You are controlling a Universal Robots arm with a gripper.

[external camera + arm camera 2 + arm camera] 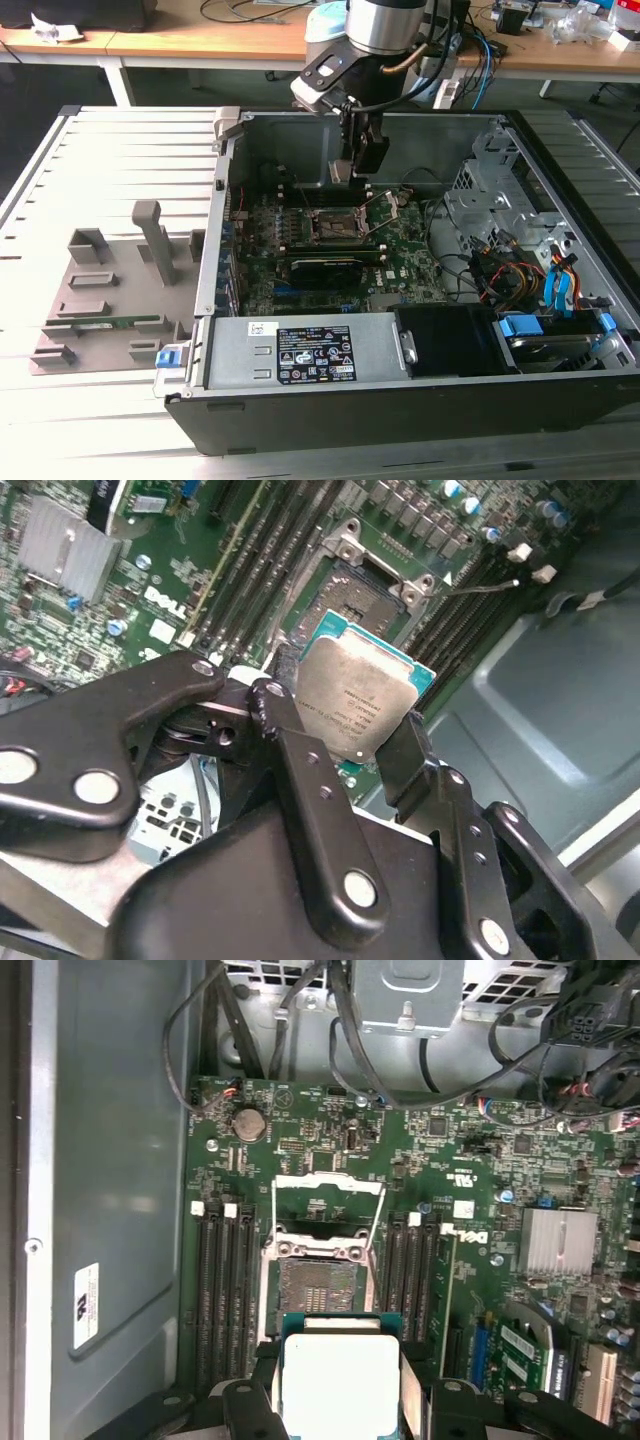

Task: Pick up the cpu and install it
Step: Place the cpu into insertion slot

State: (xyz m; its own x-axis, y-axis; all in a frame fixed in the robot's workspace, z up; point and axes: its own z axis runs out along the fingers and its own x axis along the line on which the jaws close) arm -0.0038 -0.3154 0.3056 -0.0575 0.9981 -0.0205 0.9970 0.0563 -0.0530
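Exterior view, L to R: a grey slotted fixture [100, 290] sits on the slatted surface [70, 430] w/ a green mem stick [120, 322] lying in it. Next over is the open pc case [400, 408]. The mobo [400, 240] is flat in the bottom, w/ the cpu socket [335, 228] roughly mid-board. Socket looks open & empty afaict: in the first wrist view the retention frame [330, 1186] is flipped back and the contact bed is bare.

The fingers [368, 152] hang above the board, a bit toward the exterior view's right of the socket. They're closed in on the cpu [365, 705], one finger on each of two opposite edges, silver lid showing in both wrist views. So the cpu is in the air, in the grip, clear of the board and not seated.

The bit that matters imo: in the first wrist view the socket lies just past the chip's free edge, but it's further down, roughly straight beneath the fingers. The chip's edges look about parallel to the socket's. It's square, so no long axis to speak of. Which corner goes where, can't tell.

Far right of the exterior view: drive cage [490, 200] and a bundle of coloured cables [540, 280].
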